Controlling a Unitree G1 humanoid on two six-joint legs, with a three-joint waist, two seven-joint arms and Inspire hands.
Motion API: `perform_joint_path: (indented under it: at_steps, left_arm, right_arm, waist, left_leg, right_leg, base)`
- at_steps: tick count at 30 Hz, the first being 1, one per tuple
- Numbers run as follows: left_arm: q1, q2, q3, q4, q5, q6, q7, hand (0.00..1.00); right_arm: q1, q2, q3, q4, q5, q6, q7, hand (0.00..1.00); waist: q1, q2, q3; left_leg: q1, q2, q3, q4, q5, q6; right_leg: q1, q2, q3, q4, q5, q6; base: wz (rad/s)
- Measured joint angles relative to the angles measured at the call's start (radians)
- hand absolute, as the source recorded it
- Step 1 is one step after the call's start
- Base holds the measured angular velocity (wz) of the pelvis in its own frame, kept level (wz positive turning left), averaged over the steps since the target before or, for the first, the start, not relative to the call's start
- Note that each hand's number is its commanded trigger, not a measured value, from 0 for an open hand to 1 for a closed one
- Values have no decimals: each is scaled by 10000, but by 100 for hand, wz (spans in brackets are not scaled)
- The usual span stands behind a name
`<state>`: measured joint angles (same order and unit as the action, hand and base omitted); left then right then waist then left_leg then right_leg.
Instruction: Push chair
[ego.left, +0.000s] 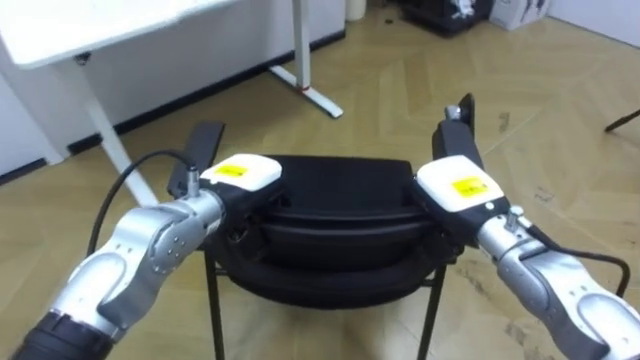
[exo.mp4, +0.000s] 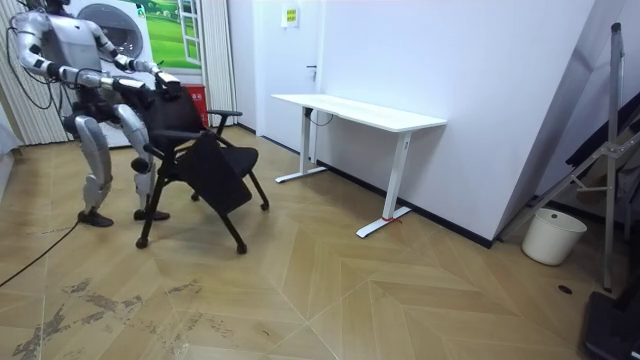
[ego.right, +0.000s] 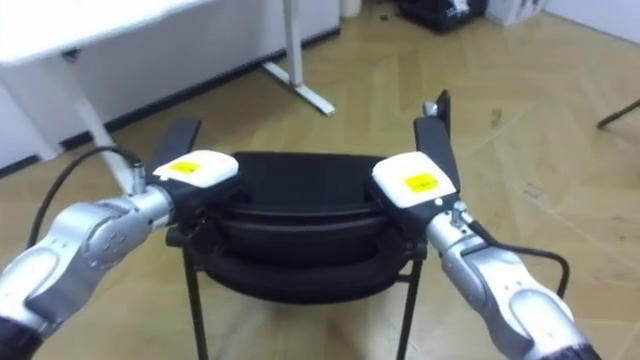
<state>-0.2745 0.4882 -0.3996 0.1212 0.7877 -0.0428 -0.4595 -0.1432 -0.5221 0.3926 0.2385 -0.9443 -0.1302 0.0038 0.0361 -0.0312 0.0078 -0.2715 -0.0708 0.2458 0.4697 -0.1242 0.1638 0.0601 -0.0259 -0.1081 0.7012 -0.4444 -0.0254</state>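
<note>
The black chair (ego.left: 330, 225) is standing on the wood floor (ego.left: 560, 120) just before the robot, short of the white desk (ego.left: 60, 40). The left hand (ego.left: 240, 174) and right hand (ego.left: 458, 188) are resting on its backrest's top corners. Their fingers are hidden, so their grip cannot be told.

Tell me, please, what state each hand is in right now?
Left hand: on the left end of the chair's backrest; open or shut cannot be told.
Right hand: on the right end of the backrest; cannot be told either.
</note>
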Motion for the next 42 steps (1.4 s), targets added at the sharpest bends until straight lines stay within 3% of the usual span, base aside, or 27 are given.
perform_joint_path:
  at_steps: [1,2,3,4,5,8,12,15,18,19,20,21,22,23,24,26,27,29,30,31,32,33,35,37,39,41,42]
  left_arm:
    - [7,4,-7,30,-10,-22,-31,100]
    - [18,-39,-70,107,-8,-37,-35,100]
    - [18,-50,-91,118,-9,-41,-48,100]
    - [17,-52,-115,118,-23,-59,-50,100]
    - [13,-44,-113,115,-60,-71,0,100]
    - [12,-36,-161,150,-222,-82,171,100]
    - [-28,12,-161,225,-446,-117,190,100]
    - [-46,133,-170,257,-706,-183,233,100]
    - [-44,137,-211,431,-702,-255,397,100]
    - [-56,142,-294,643,-694,-306,491,100]
    - [-427,402,-550,679,-828,-394,549,100]
    - [-663,586,-646,622,-1000,-454,581,100]
    - [-885,804,-736,502,-1122,-459,777,100]
    - [-889,781,-753,585,-999,-285,763,100]
    - [-887,784,-758,605,-956,-287,719,100]
    - [-833,824,-783,644,-956,-388,570,100]
    - [-810,987,-758,646,-956,-459,529,100]
    - [-779,1167,-729,621,-959,-510,623,100]
    - [-781,1179,-700,621,-953,-497,698,100]
    - [-787,1176,-639,631,-933,-455,781,100]
    - [-788,1115,-623,658,-797,-389,869,100]
    - [-788,1048,-617,690,-741,-379,917,100]
    - [-785,973,-614,739,-724,-403,1011,100]
    - [-775,899,-620,904,-724,-444,1175,100]
    - [-776,845,-619,961,-696,-433,1462,100]
    - [-775,796,-615,1065,-677,-402,1808,100]
    - [-771,759,-632,1099,-678,-414,1855,100]
  right_arm:
    - [13,32,21,99,7,-24,0,100]
    - [40,23,49,216,12,-93,-2,100]
    - [39,6,55,247,27,-119,-2,100]
    - [38,-34,53,257,52,-143,-5,100]
    - [-6,-88,32,256,95,-204,-15,100]
    - [-63,-237,27,302,184,-334,-34,100]
    - [-108,-310,125,476,421,-461,-81,100]
    - [-105,-353,184,447,445,-496,-133,100]
    - [-86,-315,211,466,395,-495,-160,100]
    - [-72,-240,294,549,392,-464,-161,100]
    - [-24,-271,227,391,475,-500,-129,100]
    - [-29,-444,169,209,642,-523,-23,100]
    - [-157,-559,172,22,925,-469,215,100]
    - [-170,-318,200,71,865,-352,474,100]
    - [-170,-322,220,42,857,-386,584,100]
    - [-153,-414,292,13,874,-664,825,100]
    - [-148,-410,385,-39,872,-707,841,100]
    - [-185,-384,488,-105,864,-706,680,100]
    - [-236,-345,489,-86,790,-703,628,100]
    - [-430,-169,538,79,687,-681,636,100]
    - [-539,-163,571,201,661,-695,646,100]
    - [-548,-196,570,211,654,-703,636,100]
    - [-592,-269,570,236,643,-763,607,100]
    - [-692,-282,600,355,520,-869,576,100]
    - [-821,-326,613,376,306,-955,512,100]
    - [-950,-327,651,472,298,-923,409,100]
    - [-946,-358,668,472,299,-913,400,100]
  waist:
    - [-129,-63,74]
    - [-303,-57,98]
    - [-372,-31,113]
    - [-532,36,126]
    - [-650,183,167]
    - [-870,486,210]
    - [-924,592,236]
    - [-1146,676,266]
    - [-1359,787,259]
    - [-1389,613,169]
    - [-1491,408,172]
    - [-1502,530,129]
    - [-1564,591,177]
    - [-1448,529,84]
    - [-1454,520,77]
    - [-1401,411,42]
    - [-1354,401,59]
    - [-1234,525,112]
    - [-1165,561,113]
    - [-1167,472,105]
    - [-1137,384,122]
    - [-1146,350,131]
    - [-1125,243,194]
    - [-1133,132,244]
    - [-1108,60,274]
    - [-1082,18,298]
    - [-1090,0,301]
  left_leg:
    - [315,-146,-12,-2,-203,214]
    - [591,-215,-15,0,-405,348]
    - [688,-231,-15,3,-486,383]
    - [798,-251,-15,9,-621,459]
    - [853,-255,-28,51,-750,549]
    - [962,-120,-21,289,-1071,573]
    - [1145,55,45,734,-1631,591]
    - [1238,54,-44,853,-2005,63]
    - [1496,15,-91,590,-2132,-401]
    - [1741,-159,-106,261,-2173,-1666]
    - [1297,409,-372,2032,-2768,-1104]
    - [1028,801,-934,2835,-3325,-1217]
    - [744,798,-1240,3584,-4132,-982]
    - [969,904,-1272,3506,-4319,-1162]
    - [1153,908,-1331,3257,-4322,-1173]
    - [1890,866,-1262,2226,-4066,-1551]
    - [2374,875,-1159,1614,-3888,-1602]
    - [2796,1084,-1127,1523,-3788,-1651]
    - [2752,1198,-1145,1780,-3755,-1715]
    - [2528,1365,-1079,2438,-3539,-2111]
    - [2417,1510,-879,3027,-3222,-2370]
    - [2394,1526,-809,3252,-3017,-2219]
    - [2248,1690,-493,4099,-2085,-1785]
    - [1977,1812,-421,4841,-1170,-1819]
    - [1220,2143,-407,5056,-1494,-1596]
    - [-162,2571,-544,4513,-1665,-1649]
    - [-375,2583,-571,4031,-1639,-1690]
  right_leg:
    - [-599,-334,-113,1643,621,688]
    - [-1127,-646,-293,3019,1680,950]
    - [-1389,-777,-327,3562,2245,968]
    - [-1940,-1004,-341,4522,3173,1014]
    - [-2577,-1233,-334,5433,3428,980]
    - [-3924,-1665,-305,6779,3438,870]
    - [-4673,-1607,-220,5702,3404,859]
    - [-4825,-1484,-521,3209,3171,827]
    - [-4495,-911,-774,-137,3266,657]
    - [-4265,-863,-848,-1455,3480,394]
    - [-4470,-881,-991,-1597,3548,533]
    - [-4659,-847,-1042,-1219,3501,607]
    - [-4914,-714,-1013,-746,3441,698]
    - [-4709,-518,-1036,-745,3436,626]
    - [-4539,-449,-1041,-809,3433,617]
    - [-3992,-261,-1196,-1156,3481,528]
    - [-3521,-58,-1417,-1551,3485,299]
    - [-2725,456,-1813,-2349,3240,-538]
    - [-2603,478,-1865,-2315,3164,-627]
    - [-2456,477,-1999,-2182,2914,-740]
    - [-2319,420,-2021,-1991,2608,-748]
    - [-2226,395,-2042,-1941,2442,-728]
    - [-1717,322,-2176,-2082,2018,-721]
    - [-1158,283,-2082,-2534,1927,-715]
    - [-923,255,-2054,-2722,1788,-702]
    - [-621,227,-2030,-2932,1565,-630]
    - [-494,186,-2025,-2974,1493,-585]
  base:
    - [7]
    - [6]
    - [0]
    - [0]
    - [0]
    - [-6]
    - [-12]
    - [2]
    - [0]
    - [24]
    - [34]
    - [38]
    - [0]
    - [0]
    - [0]
    - [-1]
    - [-26]
    - [-39]
    - [-31]
    - [-6]
    - [8]
    - [15]
    - [8]
    - [9]
    - [3]
    - [-9]
    - [0]
